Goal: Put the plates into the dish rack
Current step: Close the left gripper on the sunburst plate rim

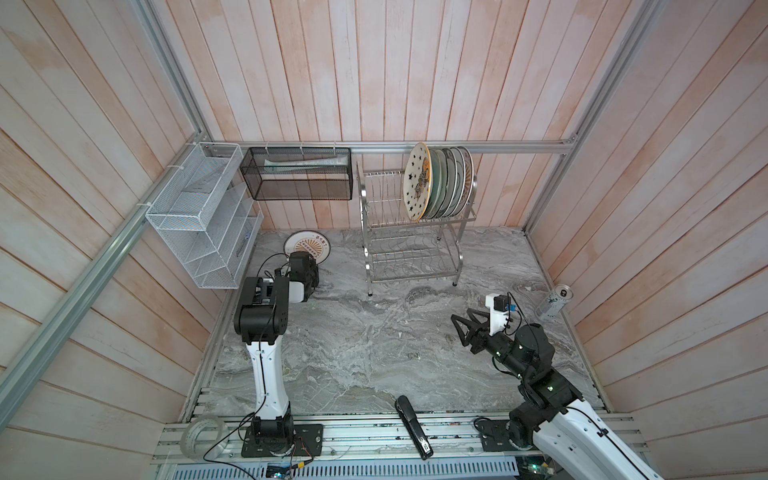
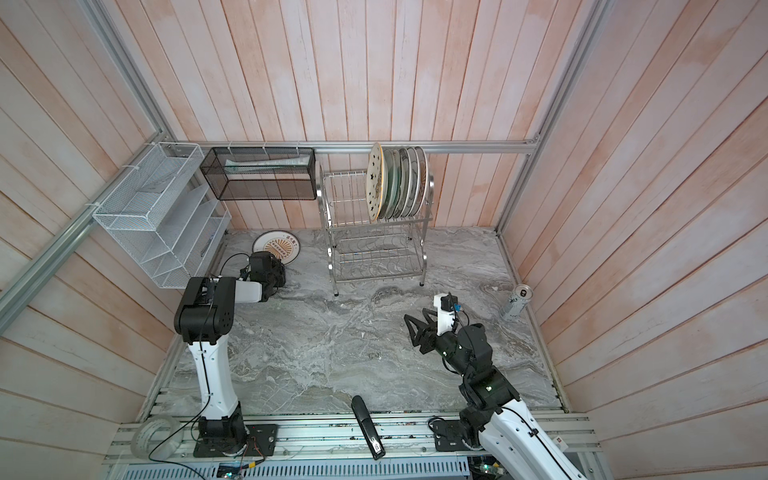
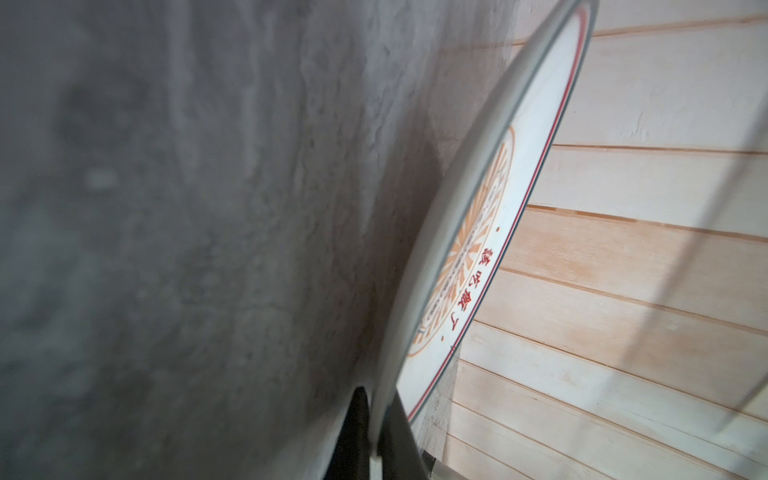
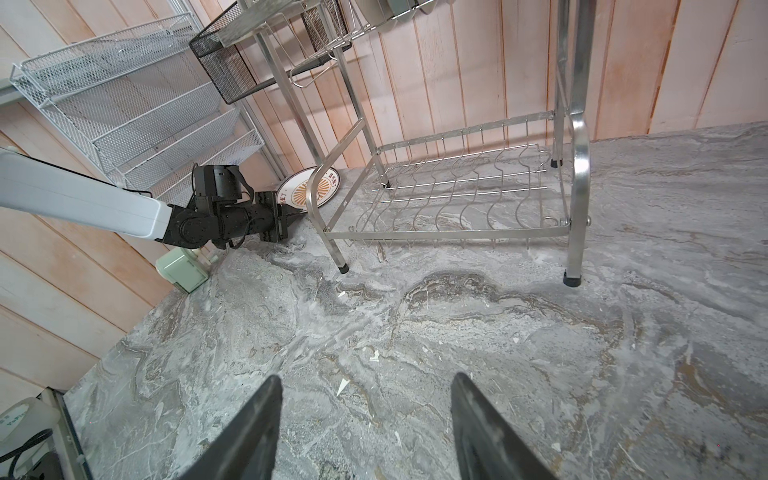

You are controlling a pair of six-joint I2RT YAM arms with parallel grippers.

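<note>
The left hand (image 3: 378, 395) is closed narrow on the rim of the sunburst plate (image 1: 305, 243) (round white ceramic, orange rays at the centre, red lettering, a thin coloured line at the edge). One black finger (image 3: 360, 419) sits against each face of the rim. This plate is low at the rear left of the grey marbled stone worktop (image 1: 374, 353), near the plank wall and left of the shiny two-tier steel wire dish rack (image 4: 449, 233). The racked plates (image 1: 440, 187) stand upright in a row at the right end of the upper tier. The right hand (image 4: 365, 378) hovers over the front right of the worktop, jaws wide, holding nothing, well apart from the rack.
</note>
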